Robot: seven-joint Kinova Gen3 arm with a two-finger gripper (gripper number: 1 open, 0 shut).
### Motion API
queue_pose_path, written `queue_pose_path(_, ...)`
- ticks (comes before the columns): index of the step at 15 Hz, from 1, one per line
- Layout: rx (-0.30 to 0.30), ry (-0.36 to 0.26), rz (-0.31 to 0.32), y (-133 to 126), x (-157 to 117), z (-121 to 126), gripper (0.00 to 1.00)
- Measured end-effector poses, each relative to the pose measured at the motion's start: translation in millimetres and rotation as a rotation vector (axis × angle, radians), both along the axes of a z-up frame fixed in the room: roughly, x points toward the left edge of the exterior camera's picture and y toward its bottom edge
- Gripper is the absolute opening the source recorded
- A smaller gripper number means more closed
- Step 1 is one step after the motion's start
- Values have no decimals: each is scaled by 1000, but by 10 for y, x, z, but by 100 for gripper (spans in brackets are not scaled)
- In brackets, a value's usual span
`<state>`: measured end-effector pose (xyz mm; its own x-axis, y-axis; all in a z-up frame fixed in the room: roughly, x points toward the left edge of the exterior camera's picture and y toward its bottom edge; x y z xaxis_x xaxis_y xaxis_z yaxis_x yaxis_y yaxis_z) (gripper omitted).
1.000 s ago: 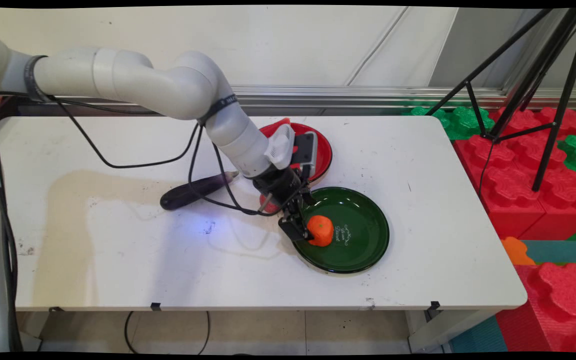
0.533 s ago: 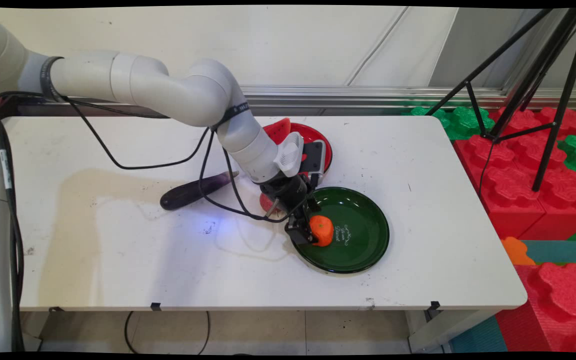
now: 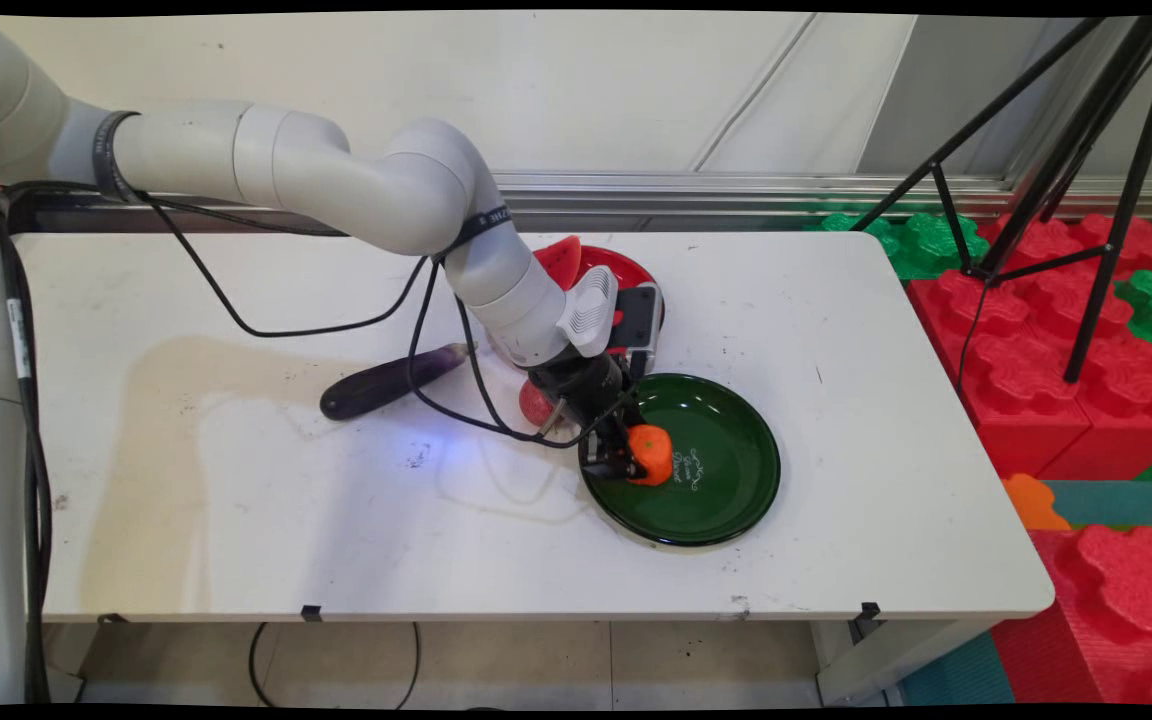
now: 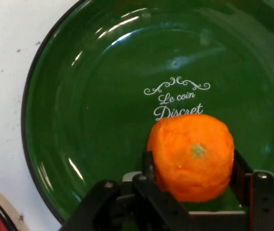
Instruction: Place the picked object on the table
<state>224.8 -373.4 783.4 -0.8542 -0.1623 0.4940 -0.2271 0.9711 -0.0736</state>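
Observation:
An orange (image 3: 652, 452) (image 4: 192, 156) sits between my gripper's (image 3: 628, 456) (image 4: 193, 174) two black fingers, which press on its left and right sides; the gripper is shut on it. It rests on the left part of a dark green plate (image 3: 726, 495) (image 4: 88, 110) with white lettering in its middle. The plate lies on the white table (image 3: 236, 500), right of centre. In the hand view the orange's stem end faces the camera, and the lettering sits just beyond it.
A red plate (image 3: 626, 268) with a watermelon slice (image 3: 562, 254) lies behind the green one, partly hidden by the wrist. A small red fruit (image 3: 534, 402) and a purple eggplant (image 3: 386, 380) lie to the left. Red and green foam blocks (image 3: 1056, 330) and a black tripod (image 3: 1086, 150) stand off the table's right end.
The arm has shifted right and the gripper has come down slightly, closing on the orange on the green plate.

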Motion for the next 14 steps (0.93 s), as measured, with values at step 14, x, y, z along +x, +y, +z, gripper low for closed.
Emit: queue_pose_path(14,-53,73,81,208,311,567,0)
